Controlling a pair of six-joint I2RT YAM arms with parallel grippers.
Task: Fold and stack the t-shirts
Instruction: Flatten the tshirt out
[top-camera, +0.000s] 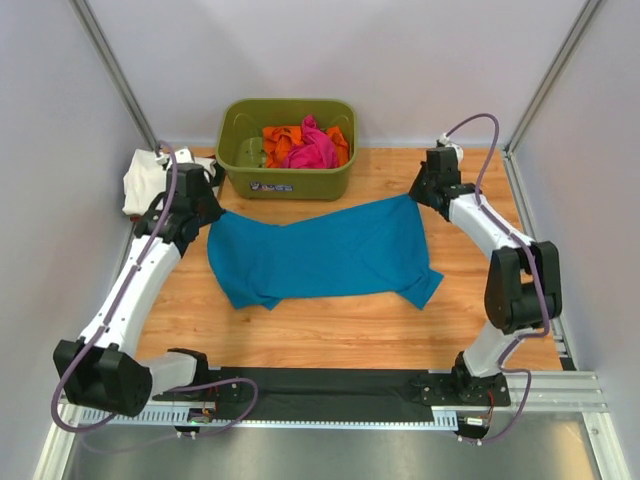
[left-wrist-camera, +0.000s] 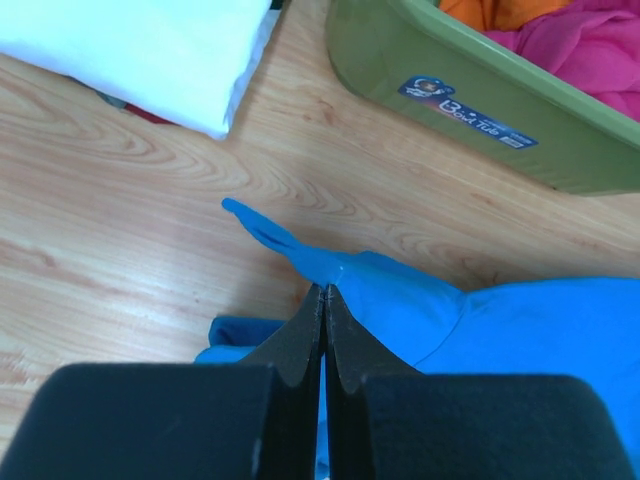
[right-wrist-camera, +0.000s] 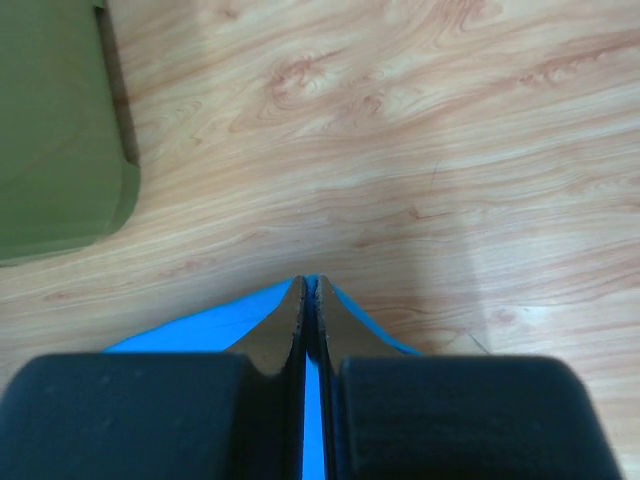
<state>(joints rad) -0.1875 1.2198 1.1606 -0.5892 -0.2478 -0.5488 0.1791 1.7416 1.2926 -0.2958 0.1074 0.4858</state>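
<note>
A teal-blue t-shirt (top-camera: 325, 252) lies spread across the middle of the wooden table. My left gripper (top-camera: 207, 212) is shut on its far left corner; in the left wrist view the blue cloth (left-wrist-camera: 480, 330) bunches out past the closed gripper (left-wrist-camera: 324, 292). My right gripper (top-camera: 420, 195) is shut on the far right corner, and blue fabric (right-wrist-camera: 190, 330) shows between and beside its closed gripper tips (right-wrist-camera: 309, 285). A white t-shirt (top-camera: 145, 178) lies folded at the far left. Pink (top-camera: 313, 146) and orange (top-camera: 280, 143) t-shirts lie in the tub.
An olive-green plastic tub (top-camera: 287, 178) stands at the back centre, close behind the blue shirt's far edge, also seen as the tub wall (left-wrist-camera: 470, 110) and the tub corner (right-wrist-camera: 55, 150). Enclosure walls and metal posts (top-camera: 118, 80) ring the table.
</note>
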